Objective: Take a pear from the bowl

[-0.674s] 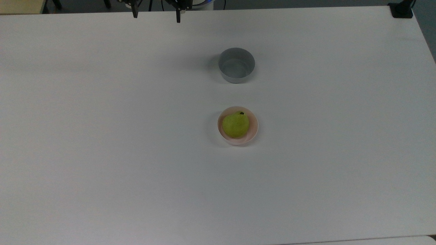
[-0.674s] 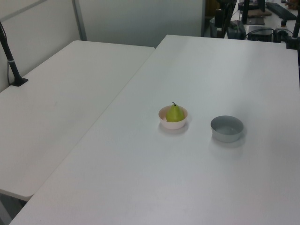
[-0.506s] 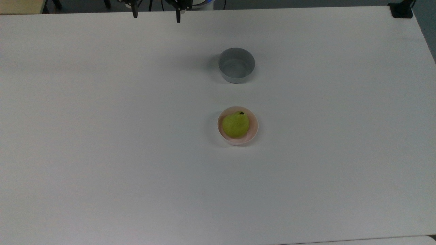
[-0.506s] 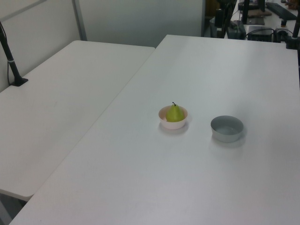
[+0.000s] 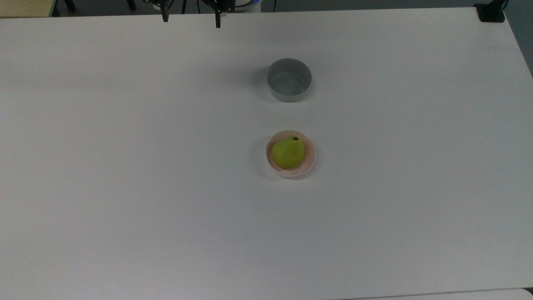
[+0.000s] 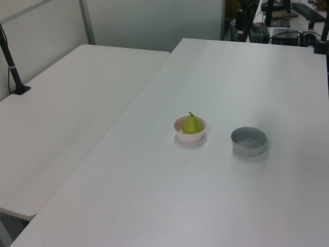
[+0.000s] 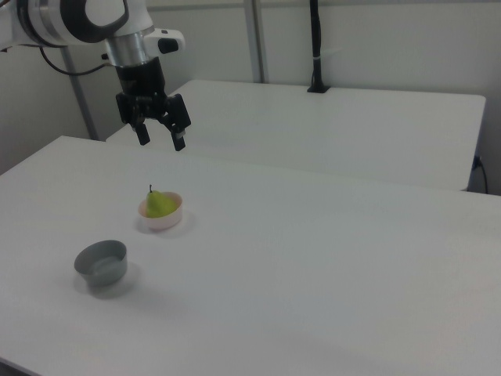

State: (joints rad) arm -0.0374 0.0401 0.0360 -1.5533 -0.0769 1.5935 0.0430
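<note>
A yellow-green pear with a dark stem sits upright inside the pale pink bowl near the middle of the white table. My gripper hangs open high above the table, its two black fingers spread wide with nothing between them. In the right view it is above and slightly left of the pear. In the top view its fingertips show at the top edge, far from the bowl.
An empty grey bowl stands on the same table, beside the pink one. A second white table adjoins it, with a black pole clamped to its far side.
</note>
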